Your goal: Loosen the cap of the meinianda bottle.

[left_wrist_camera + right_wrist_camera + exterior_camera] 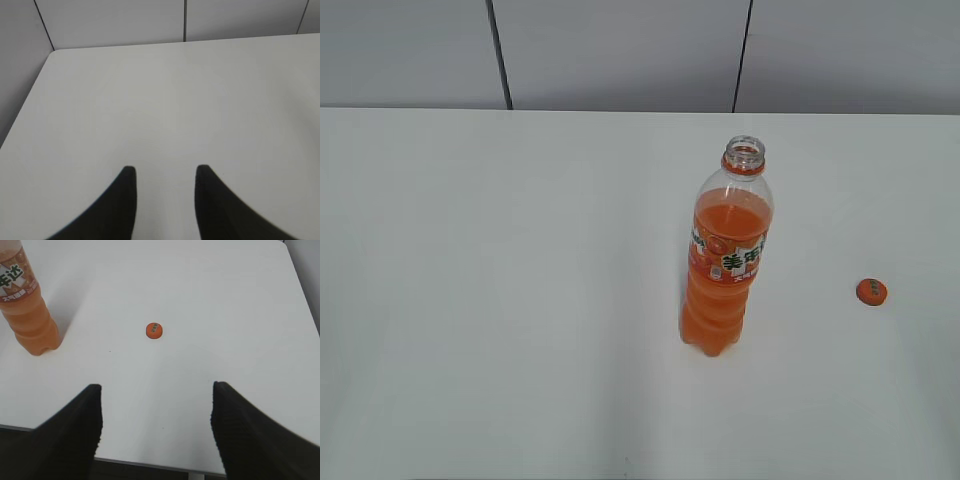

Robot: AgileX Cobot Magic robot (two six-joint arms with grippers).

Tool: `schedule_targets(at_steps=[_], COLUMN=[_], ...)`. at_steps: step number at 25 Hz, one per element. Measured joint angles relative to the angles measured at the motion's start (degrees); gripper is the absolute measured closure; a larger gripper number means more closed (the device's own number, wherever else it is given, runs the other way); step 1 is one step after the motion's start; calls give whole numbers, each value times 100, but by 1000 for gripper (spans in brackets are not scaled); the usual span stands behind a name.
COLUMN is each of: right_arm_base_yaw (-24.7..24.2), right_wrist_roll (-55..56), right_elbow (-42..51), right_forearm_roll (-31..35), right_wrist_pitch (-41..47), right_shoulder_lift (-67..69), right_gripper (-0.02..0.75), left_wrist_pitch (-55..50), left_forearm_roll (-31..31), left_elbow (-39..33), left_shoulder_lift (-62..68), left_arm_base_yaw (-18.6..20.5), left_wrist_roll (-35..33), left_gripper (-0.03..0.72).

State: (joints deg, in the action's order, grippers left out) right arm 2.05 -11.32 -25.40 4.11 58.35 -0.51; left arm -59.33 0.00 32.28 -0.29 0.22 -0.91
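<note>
The meinianda bottle (725,262) stands upright on the white table, right of centre, with its mouth open and no cap on it. Its lower body also shows in the right wrist view (27,310) at the upper left. The small orange cap (871,292) lies flat on the table to the bottle's right, and shows in the right wrist view (154,330). My right gripper (156,390) is open and empty, well back from the cap, near the table's front edge. My left gripper (165,170) is partly closed and empty over bare table. Neither gripper shows in the exterior view.
The white table (520,300) ends at a grey panelled wall (620,50) behind. The left wrist view shows the table's left edge and far left corner (52,52). The right wrist view shows the front edge (150,462) and the right edge.
</note>
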Motion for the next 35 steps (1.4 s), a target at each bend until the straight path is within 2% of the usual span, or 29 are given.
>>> schedule_targets(at_steps=[35], right_arm_base_yaw=[0], right_wrist_roll=[0], right_elbow=[0], right_forearm_roll=[0], right_wrist_pitch=[0], right_shoulder_lift=[0], right_gripper=[225], left_wrist_pitch=[0], left_forearm_roll=[0], left_elbow=[0], left_shoulder_lift=[0], left_arm_base_yaw=[0], left_wrist_roll=[-11], left_gripper=[440])
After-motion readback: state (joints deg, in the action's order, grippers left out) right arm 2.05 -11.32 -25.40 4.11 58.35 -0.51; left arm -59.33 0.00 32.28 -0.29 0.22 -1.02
